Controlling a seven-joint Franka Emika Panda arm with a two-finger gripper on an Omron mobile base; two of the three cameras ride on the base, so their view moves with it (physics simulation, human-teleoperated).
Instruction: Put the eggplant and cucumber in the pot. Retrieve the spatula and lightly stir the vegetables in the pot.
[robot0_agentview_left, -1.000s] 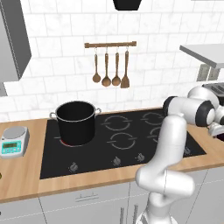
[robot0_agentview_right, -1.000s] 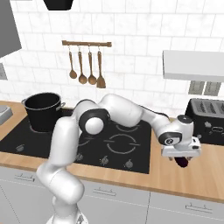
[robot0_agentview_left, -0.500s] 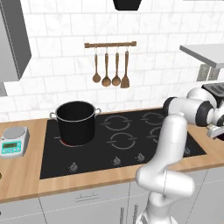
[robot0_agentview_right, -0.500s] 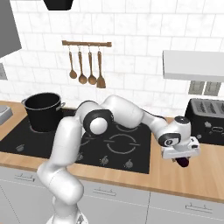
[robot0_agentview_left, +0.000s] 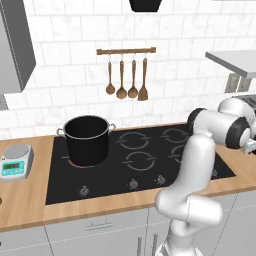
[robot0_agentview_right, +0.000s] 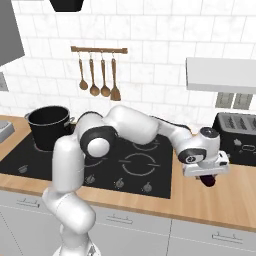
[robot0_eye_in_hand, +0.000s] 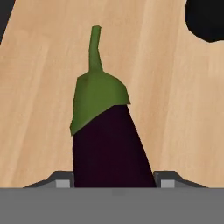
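- Hand view: my fingers (robot0_eye_in_hand: 113, 183) sit either side of the eggplant (robot0_eye_in_hand: 109, 144) just above the bench (robot0_eye_in_hand: 39, 87); a firm clamp I cannot confirm.
- Pot (robot0_agentview_left: 87, 140) sits far left on the hob; cucumber, spatula and stirring all remain.

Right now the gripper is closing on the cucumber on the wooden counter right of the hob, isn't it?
Not quite: it is an eggplant, dark purple with a green cap, as the hand view shows. It is held just above the wooden counter, under the gripper.
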